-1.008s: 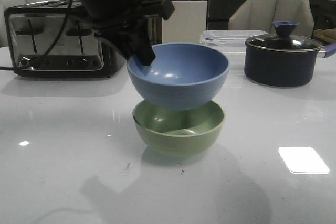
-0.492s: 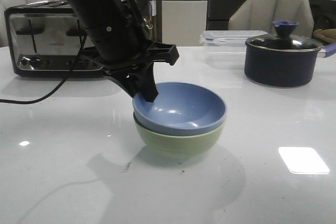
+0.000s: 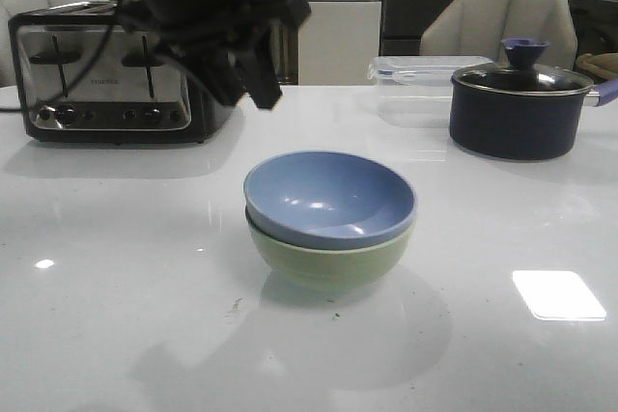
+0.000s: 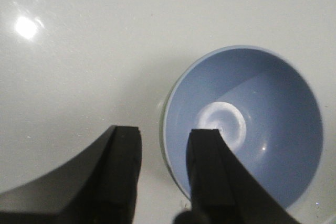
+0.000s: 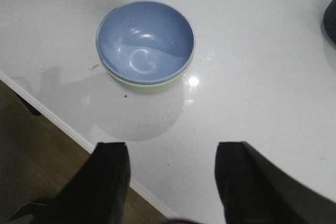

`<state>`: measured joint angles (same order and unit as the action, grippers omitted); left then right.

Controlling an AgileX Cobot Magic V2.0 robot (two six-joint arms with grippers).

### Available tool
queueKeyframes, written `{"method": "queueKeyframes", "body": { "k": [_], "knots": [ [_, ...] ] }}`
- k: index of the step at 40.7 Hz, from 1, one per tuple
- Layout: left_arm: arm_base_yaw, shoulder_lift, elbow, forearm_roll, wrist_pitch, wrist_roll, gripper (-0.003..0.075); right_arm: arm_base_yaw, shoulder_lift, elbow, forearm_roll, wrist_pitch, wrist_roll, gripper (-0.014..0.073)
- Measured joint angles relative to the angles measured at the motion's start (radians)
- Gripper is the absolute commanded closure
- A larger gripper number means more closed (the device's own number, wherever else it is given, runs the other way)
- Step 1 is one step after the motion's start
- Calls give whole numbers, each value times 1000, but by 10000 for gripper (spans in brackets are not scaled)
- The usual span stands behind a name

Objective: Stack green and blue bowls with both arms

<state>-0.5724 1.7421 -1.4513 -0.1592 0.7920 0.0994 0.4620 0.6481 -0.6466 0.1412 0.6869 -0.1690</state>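
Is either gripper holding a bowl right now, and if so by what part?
Nothing is held. The left gripper and right gripper are both open and empty; the blue bowl sits nested in the green bowl.

Dusty blue bowl (image 3: 329,198) nested in pale sage green bowl (image 3: 331,260). White glossy table (image 3: 116,267). Black left gripper (image 3: 249,72). Silver and black toaster (image 3: 101,72). Dark navy pot (image 3: 519,110), purple-blue knob. Grey chair (image 3: 497,21) behind.
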Motion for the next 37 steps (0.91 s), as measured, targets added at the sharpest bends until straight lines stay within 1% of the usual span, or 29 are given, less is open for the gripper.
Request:
{"method": "queueKeyframes", "body": {
  "k": [5,13,23,37],
  "knots": [
    [0,-131,13,31,25,0,402,0,0,0,0,0,0,116],
    [0,-375,116,82,40,0,402,0,0,0,0,0,0,116],
    [0,-665,337,136,57,0,402,0,0,0,0,0,0,116],
    [0,-1049,666,146,57,0,402,0,0,0,0,0,0,116]
  ]
}}
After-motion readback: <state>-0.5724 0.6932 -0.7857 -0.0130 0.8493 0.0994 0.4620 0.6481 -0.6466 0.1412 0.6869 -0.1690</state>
